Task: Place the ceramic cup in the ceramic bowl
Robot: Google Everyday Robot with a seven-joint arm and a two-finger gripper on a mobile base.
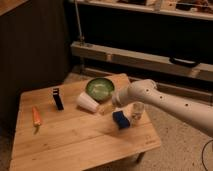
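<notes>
No legible text, label or number found, gripper (107,106) unmarked, well above light wooden table (75,144) and tapered white ceramic cup (87,102).

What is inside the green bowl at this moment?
Only its pale, glossy inside shows; the bowl looks empty. The white cup lies on its side beside it. The gripper, open, is still well above the table, short of the cup. The rim hides the bowl's near inner wall.
</notes>
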